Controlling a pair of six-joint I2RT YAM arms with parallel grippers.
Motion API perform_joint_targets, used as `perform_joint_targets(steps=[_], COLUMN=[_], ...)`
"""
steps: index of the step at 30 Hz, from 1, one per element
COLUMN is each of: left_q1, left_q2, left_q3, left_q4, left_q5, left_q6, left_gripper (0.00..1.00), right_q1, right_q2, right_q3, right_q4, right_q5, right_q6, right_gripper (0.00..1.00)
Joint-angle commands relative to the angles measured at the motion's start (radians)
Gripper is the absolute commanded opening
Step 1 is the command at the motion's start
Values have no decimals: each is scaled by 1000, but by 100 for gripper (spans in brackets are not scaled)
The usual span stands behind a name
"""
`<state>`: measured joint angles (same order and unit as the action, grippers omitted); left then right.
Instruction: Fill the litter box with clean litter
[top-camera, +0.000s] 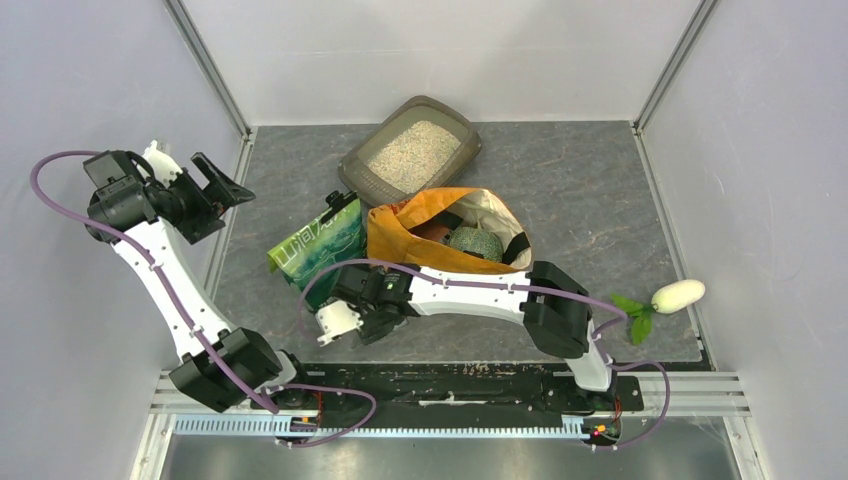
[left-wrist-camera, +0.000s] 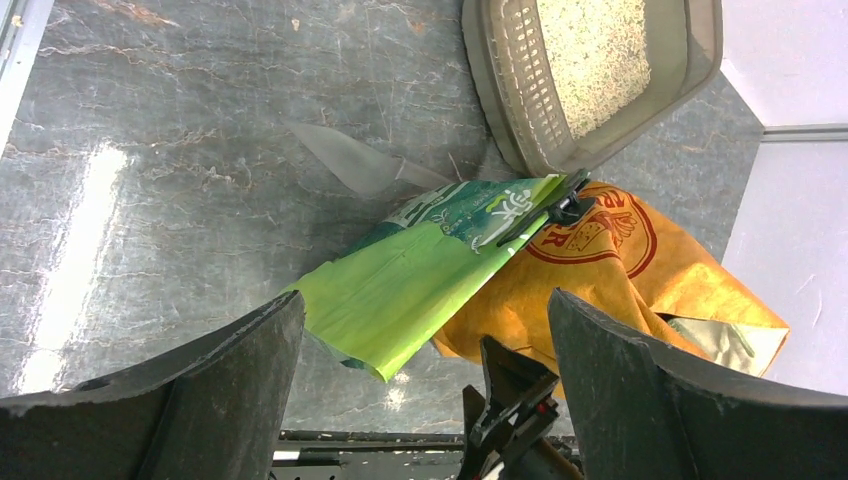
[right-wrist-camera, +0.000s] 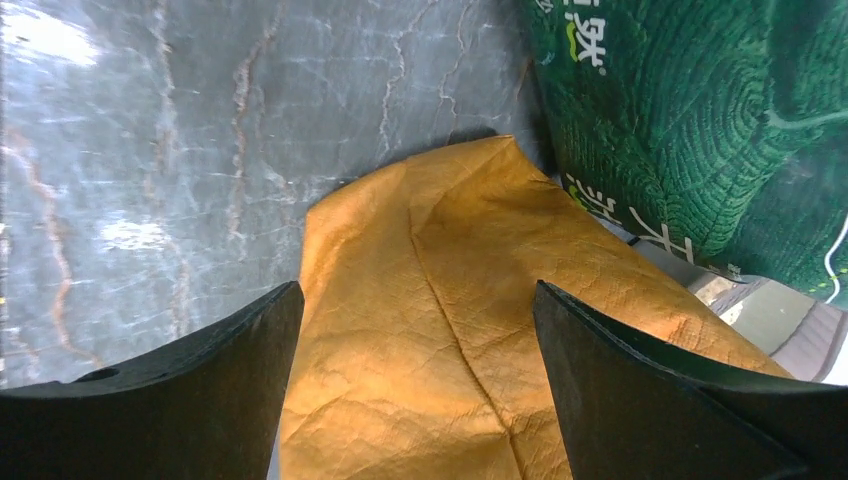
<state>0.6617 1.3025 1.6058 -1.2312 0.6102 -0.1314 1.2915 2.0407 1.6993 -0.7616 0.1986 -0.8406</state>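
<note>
Your right claw (right-wrist-camera: 415, 290) hangs wide open, empty, over the bag's (top-camera: 395, 235) near corner; your left claw (left-wrist-camera: 425, 298) is also wide open and empty, but high up by the left wall. Litter (top-camera: 413, 155) fills the box (top-camera: 468, 145) behind the bag. Next, probably grip the bag.

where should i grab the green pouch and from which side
Probably the clipped top end of the green pouch, just under the black clip, coming from the left. The pouch lies slanted with its right edge on the orange bag, so its left edge and the top, toward the litter box, look free.
</note>
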Motion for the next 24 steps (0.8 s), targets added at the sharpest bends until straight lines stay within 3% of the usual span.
perform_joint_targets(steps=[1,11,24], left_q1=[7,7,6], left_q2=[-13,-10,-5], left_q3=[15,14,14], left_q4=[20,19,33], left_q5=[51,54,88], left_q6=[-31,-31,-37], left_gripper=[97,97,97], right_q1=[-24,-52,-226], right_q2=[-9,43,-64], right_q3=[-25,12,-162], right_q4=[160,181,70], right_q5=[40,5,22], right_q6=[-67,-116,-21], right_gripper=[93,94,93])
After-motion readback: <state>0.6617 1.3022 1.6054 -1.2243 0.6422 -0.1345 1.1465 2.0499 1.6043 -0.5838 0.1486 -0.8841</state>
